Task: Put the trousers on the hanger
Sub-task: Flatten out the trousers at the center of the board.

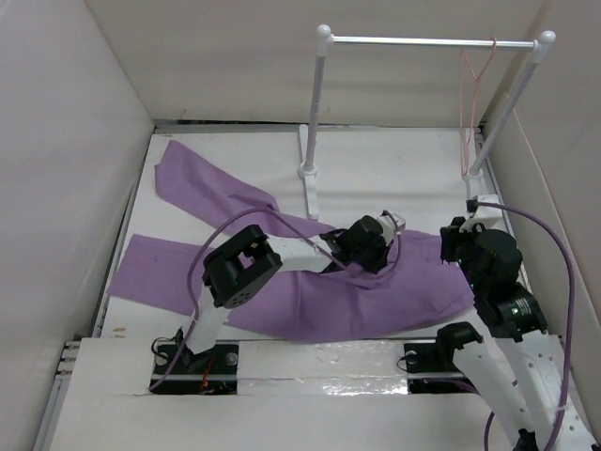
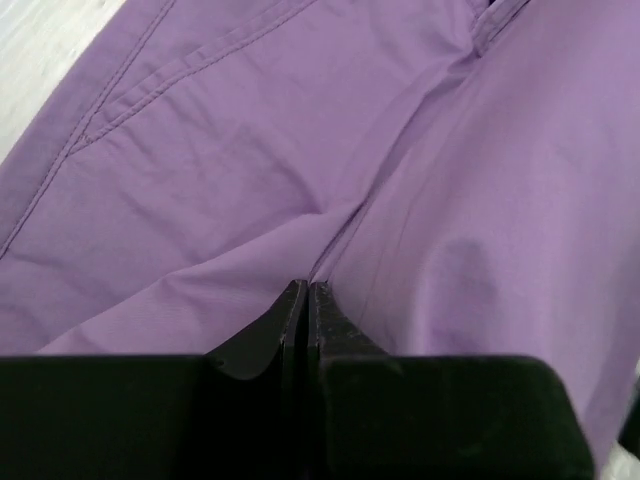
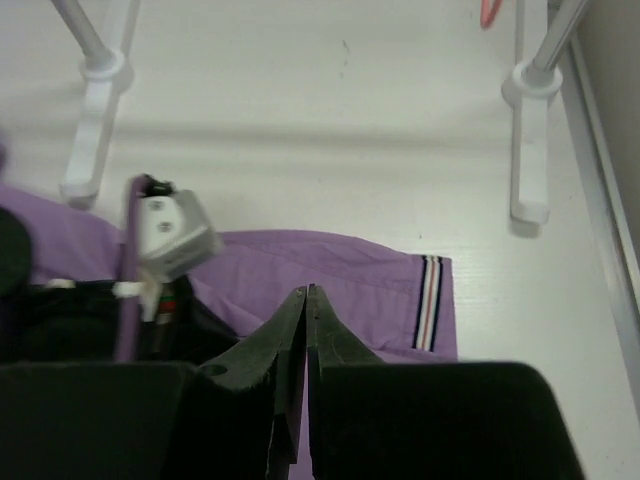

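The light purple trousers lie flat across the table, legs to the left and waist to the right. In the right wrist view the striped waistband end shows. My left gripper rests on the middle of the trousers. In the left wrist view it is shut, with a crease of cloth running out from its tips. My right gripper is shut and empty above the waist end. The pink hanger hangs on the rail at the far right; its lower tip shows in the right wrist view.
A white two-post rail stand with a silver bar stands at the back; its feet rest on the table. White walls close in the left, back and right sides.
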Robot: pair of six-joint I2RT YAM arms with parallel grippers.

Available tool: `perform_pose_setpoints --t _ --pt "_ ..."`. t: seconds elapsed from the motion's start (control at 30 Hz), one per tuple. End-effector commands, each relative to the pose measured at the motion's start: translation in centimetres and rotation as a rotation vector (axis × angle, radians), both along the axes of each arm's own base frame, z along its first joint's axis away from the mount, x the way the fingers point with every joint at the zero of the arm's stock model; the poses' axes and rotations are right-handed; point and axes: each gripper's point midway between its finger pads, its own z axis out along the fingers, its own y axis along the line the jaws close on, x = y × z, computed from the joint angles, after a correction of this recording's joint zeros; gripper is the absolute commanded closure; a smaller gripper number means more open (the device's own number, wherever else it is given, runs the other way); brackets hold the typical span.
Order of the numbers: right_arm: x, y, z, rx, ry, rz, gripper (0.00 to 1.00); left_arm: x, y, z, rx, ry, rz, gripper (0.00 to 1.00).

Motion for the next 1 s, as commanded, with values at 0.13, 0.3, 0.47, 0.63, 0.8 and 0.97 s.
perform_pose_setpoints --t 0.13,0.3,0.47,0.63,0.8,0.97 --pt "3.1 -1.9 -7.9 0.06 0.146 -0.181 0.35 -0.9 2.1 7.8 -0.249 -0.114 0.09 1.0" --pt "6.4 -6.9 -12.9 0.131 0.257 -0.322 0.19 -2.0 1.9 5.1 -0.219 -0.079 0.056 1.0" --pt "9.5 -9.1 -15.7 0.191 0.34 -0.268 0.26 -2.4 1.5 4.8 -0.237 -0.086 0.042 0.97" --pt "10.5 -8.0 -18.5 0.244 0.402 -0.193 0.32 -2.4 1.6 5.8 -0.243 -0.124 0.049 0.84" --pt "10.6 -7.7 -19.2 0.267 0.411 -0.169 0.37 -2.3 1.9 6.4 -0.247 -0.146 0.053 0.78" --pt "11.5 -7.1 -19.1 0.311 0.401 -0.123 0.65 -2.3 2.2 6.3 -0.24 -0.147 0.06 0.72"
